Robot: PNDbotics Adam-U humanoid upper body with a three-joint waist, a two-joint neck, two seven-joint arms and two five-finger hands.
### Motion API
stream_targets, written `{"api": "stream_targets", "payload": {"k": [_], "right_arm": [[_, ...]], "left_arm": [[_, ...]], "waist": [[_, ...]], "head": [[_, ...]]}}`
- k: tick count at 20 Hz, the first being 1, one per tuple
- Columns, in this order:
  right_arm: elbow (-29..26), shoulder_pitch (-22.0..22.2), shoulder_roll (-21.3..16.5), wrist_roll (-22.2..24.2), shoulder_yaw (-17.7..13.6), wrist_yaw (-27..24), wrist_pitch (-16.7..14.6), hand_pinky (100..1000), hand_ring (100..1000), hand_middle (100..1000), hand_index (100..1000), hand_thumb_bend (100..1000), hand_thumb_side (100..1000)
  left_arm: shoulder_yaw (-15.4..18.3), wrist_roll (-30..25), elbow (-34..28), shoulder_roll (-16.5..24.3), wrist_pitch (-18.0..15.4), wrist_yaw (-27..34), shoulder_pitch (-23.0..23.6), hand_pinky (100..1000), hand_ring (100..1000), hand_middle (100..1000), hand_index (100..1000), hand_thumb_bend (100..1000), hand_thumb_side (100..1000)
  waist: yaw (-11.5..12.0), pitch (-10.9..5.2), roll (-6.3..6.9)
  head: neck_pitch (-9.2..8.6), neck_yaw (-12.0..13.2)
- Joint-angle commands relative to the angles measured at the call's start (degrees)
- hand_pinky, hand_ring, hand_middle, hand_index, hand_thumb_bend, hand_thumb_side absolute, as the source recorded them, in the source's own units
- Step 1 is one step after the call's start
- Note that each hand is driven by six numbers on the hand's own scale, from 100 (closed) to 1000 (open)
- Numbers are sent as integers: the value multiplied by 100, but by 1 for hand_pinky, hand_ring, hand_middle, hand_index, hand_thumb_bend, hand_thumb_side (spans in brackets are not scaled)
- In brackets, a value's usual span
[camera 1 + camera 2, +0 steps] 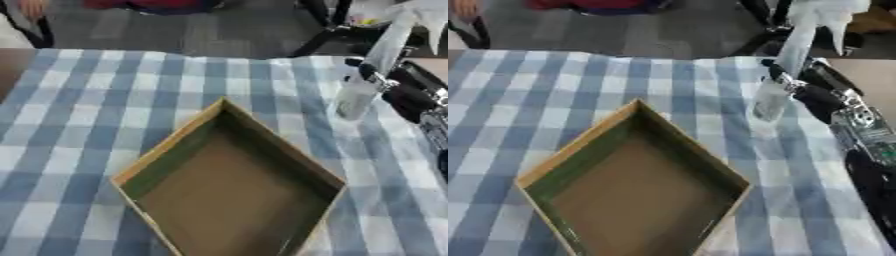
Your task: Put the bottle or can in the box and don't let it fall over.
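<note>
An open cardboard box [229,186] lies cornerwise on the blue-and-white checked cloth, with nothing showing inside it. To the right of its far corner is a tall clear bottle [357,97], leaning with its top toward the upper right and blurred. My right hand [814,92] comes in from the right edge, its dark fingers curled round the bottle's middle. The bottle's base is low over the cloth; I cannot tell whether it touches. My left hand shows in no view.
The checked table [79,115] reaches to a far edge, with grey floor and dark chair legs [319,37] beyond it. A brown surface [868,75] lies past the table's right side. My right forearm [864,135] runs along the right edge.
</note>
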Motion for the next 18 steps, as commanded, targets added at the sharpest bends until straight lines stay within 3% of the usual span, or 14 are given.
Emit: {"api": "stream_targets", "payload": {"k": [1, 18], "right_arm": [[-102, -61, -136, -24, -30, 103, -48, 879, 1000, 1000, 961, 100, 360], [-11, -29, -100, -44, -11, 386, -92, 880, 1000, 1000, 962, 100, 301]], "left_arm": [[45, -11, -134, 75, -5, 5, -50, 1000, 641, 772, 928, 140, 600], [58, -31, -148, 47, -13, -14, -64, 1000, 640, 773, 927, 132, 606]], "waist": [[0, -87, 11], [80, 26, -7]], "head": [[-61, 17], [-135, -6]]}}
